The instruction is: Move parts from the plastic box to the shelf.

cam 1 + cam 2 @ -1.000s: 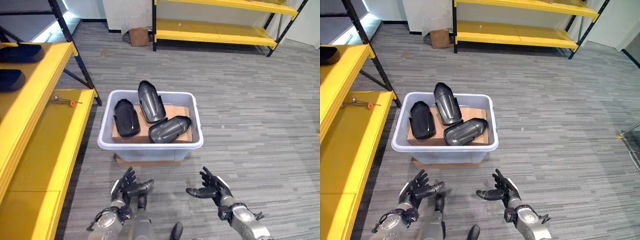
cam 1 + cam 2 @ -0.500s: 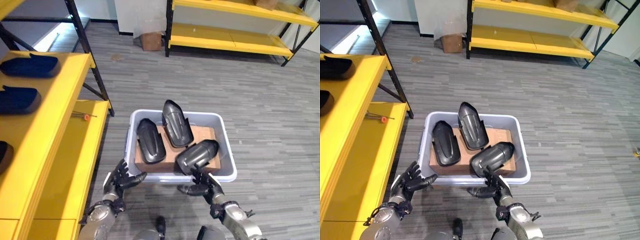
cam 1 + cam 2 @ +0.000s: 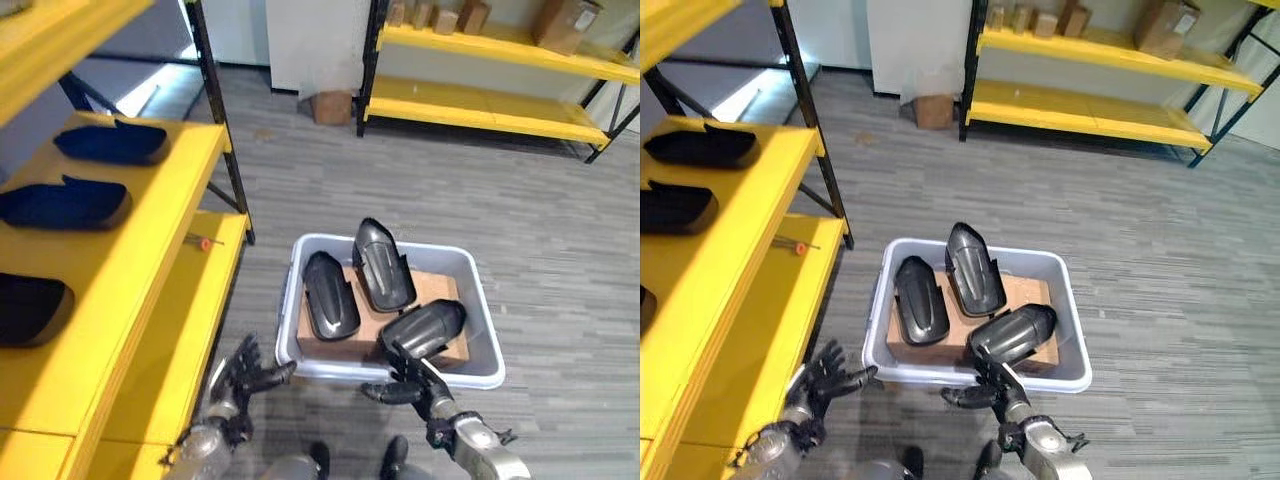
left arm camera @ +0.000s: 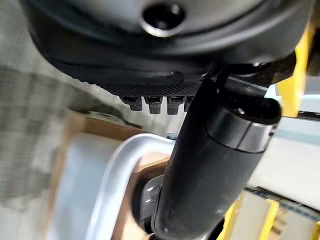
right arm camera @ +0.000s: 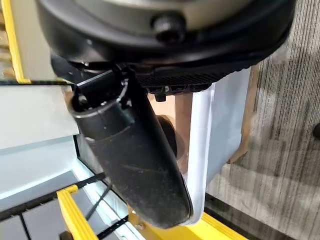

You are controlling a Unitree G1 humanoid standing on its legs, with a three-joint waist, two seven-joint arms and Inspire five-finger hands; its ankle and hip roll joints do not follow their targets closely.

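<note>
A grey plastic box (image 3: 292,300) stands on the floor and holds three dark curved shell parts on a cardboard block: one on the left (image 3: 330,308), one at the back (image 3: 383,265), one at the front right (image 3: 423,328). My left hand (image 3: 240,378) is open with spread fingers, just off the box's front left corner. My right hand (image 3: 410,385) is open at the front wall, right below the front right part. The box's rim (image 4: 112,170) shows past the left thumb, and the rim (image 5: 200,145) shows beside the right thumb. The yellow shelf (image 3: 150,250) stands on the left.
The shelf's upper level carries three dark parts (image 3: 110,142) (image 3: 62,205) (image 3: 30,310). A red-handled tool (image 3: 205,241) lies on its lower level. Another yellow rack (image 3: 490,100) with cardboard boxes stands at the back, a small carton (image 3: 333,105) beside it.
The camera has moved, so the whole picture has shifted. Both hands have come from in front of the box to its front wall, still open.
</note>
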